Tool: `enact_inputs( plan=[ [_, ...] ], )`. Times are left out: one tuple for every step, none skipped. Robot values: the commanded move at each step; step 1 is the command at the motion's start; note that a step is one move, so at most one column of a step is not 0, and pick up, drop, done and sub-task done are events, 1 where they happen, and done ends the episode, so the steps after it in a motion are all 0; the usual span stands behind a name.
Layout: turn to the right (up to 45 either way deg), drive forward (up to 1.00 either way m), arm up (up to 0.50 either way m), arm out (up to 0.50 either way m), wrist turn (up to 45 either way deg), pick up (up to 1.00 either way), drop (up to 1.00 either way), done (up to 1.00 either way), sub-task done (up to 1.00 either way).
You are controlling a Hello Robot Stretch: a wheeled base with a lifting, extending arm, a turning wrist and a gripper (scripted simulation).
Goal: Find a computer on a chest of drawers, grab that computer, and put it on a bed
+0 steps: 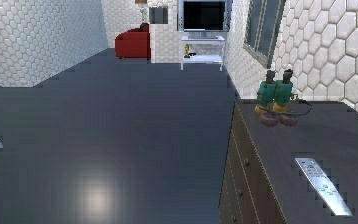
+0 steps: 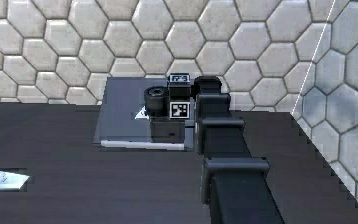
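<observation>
A wall of pale hexagon tiles (image 2: 77, 40) backs a dark-topped chest of drawers (image 2: 47, 140). The robot's dark arm (image 2: 227, 150) reaches across that top. A grey computer (image 2: 122, 115) rises above the chest's back edge, in front of the wall. The gripper (image 2: 150, 108) is at the computer's right part; whether it holds anything cannot be told. In the forward view, two green figurines and a slim silver remote (image 1: 322, 183) sit on the chest.

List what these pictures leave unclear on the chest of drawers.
Arm side view: the gripper lies in front of the grey computer; whether it holds anything cannot be told.
Arm side view: the arm hides the computer's right edge.
Arm side view: the left edge cuts off a pale flat thing.
</observation>
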Motion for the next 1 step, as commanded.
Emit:
enact_inputs(
  plan=[
    [0.0, 0.0, 0.0, 0.0, 3.0, 0.0, 0.0, 0.0, 0.0]
  ],
)
